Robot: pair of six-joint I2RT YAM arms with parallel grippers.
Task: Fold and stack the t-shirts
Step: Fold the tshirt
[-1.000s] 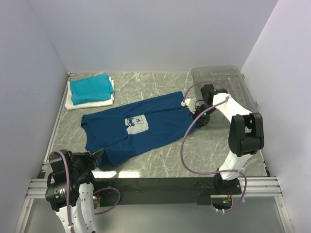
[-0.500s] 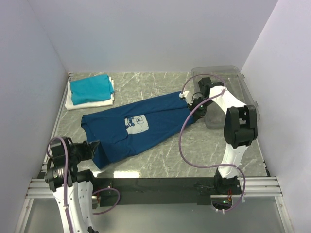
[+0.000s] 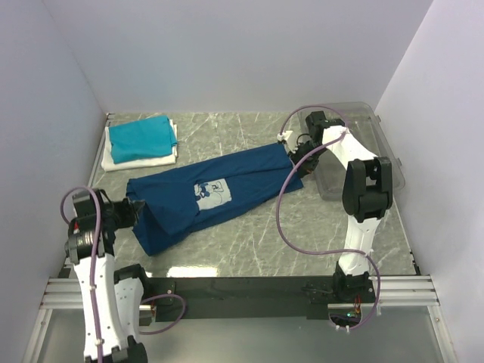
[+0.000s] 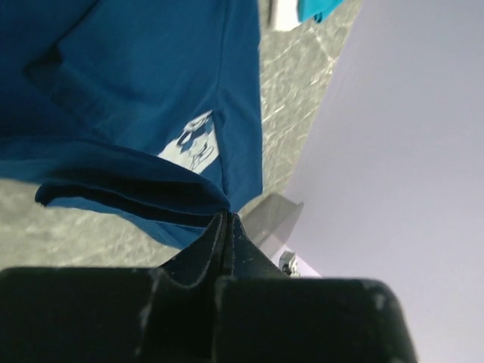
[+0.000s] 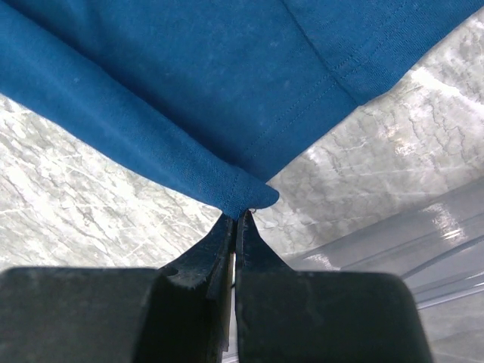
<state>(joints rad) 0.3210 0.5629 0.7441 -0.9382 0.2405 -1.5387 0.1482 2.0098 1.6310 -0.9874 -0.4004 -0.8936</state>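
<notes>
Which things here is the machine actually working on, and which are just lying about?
Part of the job: navy t-shirt, pinched at opposite ends by the left hand and right hand.
Just lying about: folded teal t-shirt on the white t-shirt; clear plastic bin.

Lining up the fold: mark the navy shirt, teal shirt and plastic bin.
navy shirt (image 3: 248, 178), top view, middle of body.
teal shirt (image 3: 141, 136), top view, its centre.
plastic bin (image 3: 384, 144), top view, right side.
</notes>
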